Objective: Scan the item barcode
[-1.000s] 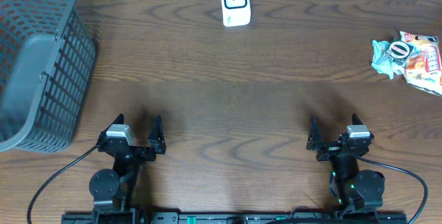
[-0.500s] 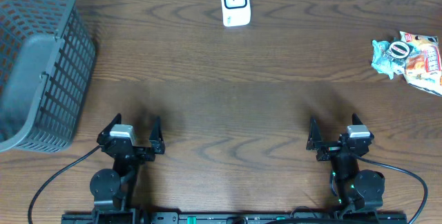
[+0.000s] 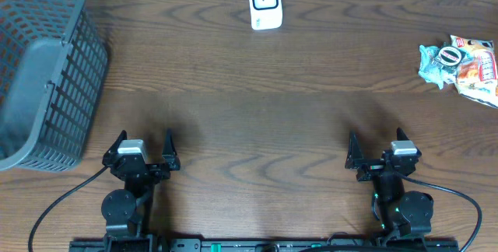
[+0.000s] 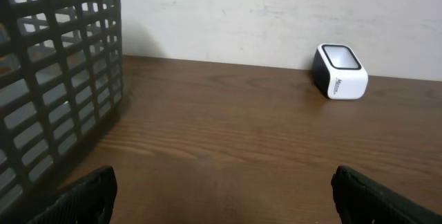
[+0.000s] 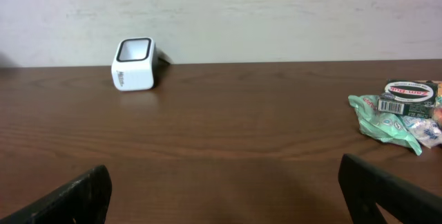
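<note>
The item, a crumpled snack packet (image 3: 463, 64) with a barcode label, lies at the table's far right edge; the right wrist view shows the packet (image 5: 397, 110) at its right. A white barcode scanner (image 3: 264, 3) stands at the back centre, and the scanner (image 4: 340, 72) (image 5: 135, 63) shows in both wrist views. My left gripper (image 3: 144, 139) (image 4: 224, 196) is open near the front left, with nothing between its fingers. At the front right my right gripper (image 3: 377, 139) (image 5: 224, 196) is open too, also holding nothing. Both are far from the packet and the scanner.
A large grey mesh basket (image 3: 39, 73) fills the back left corner, and its wall (image 4: 55, 79) rises close on the left in the left wrist view. A pale wall runs behind the table's far edge.
My left gripper has swung slightly to the left, toward the basket. The right arm, the packet and the scanner have not moved.
</note>
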`<action>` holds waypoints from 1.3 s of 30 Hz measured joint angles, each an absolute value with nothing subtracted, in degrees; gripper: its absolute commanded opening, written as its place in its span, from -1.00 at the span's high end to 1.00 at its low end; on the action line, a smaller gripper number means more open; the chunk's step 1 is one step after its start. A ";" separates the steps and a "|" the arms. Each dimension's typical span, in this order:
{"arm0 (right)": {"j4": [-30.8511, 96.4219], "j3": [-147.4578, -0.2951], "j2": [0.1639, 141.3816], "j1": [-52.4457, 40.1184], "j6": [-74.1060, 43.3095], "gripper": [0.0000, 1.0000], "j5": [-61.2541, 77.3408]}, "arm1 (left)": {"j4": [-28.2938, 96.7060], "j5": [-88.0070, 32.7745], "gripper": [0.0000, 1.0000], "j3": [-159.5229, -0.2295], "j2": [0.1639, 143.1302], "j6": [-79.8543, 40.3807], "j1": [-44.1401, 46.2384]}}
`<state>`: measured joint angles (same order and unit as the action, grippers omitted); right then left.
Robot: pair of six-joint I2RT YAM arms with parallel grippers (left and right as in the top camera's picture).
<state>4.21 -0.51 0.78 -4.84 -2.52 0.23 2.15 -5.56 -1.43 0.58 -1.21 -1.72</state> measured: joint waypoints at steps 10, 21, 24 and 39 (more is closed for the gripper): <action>4.21 -0.51 0.78 -4.84 -2.52 -0.99 0.23 | 2.22 -4.86 -0.96 -1.43 0.58 -1.02 -1.63; 4.21 -0.51 0.78 -4.84 -2.52 -0.99 0.23 | 2.26 -4.49 -0.95 -1.43 0.58 0.93 -0.30; 4.21 -0.51 0.78 -4.84 -2.52 -0.99 0.23 | 2.26 -4.43 -0.95 -1.43 0.58 1.26 -0.30; 4.21 -0.51 0.78 -4.84 -2.52 -0.99 0.23 | 2.28 -4.34 -0.95 -1.43 0.58 1.37 -0.30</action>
<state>4.21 -0.51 0.78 -4.84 -2.52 0.23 2.28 -4.34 -1.43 0.58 1.37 -0.30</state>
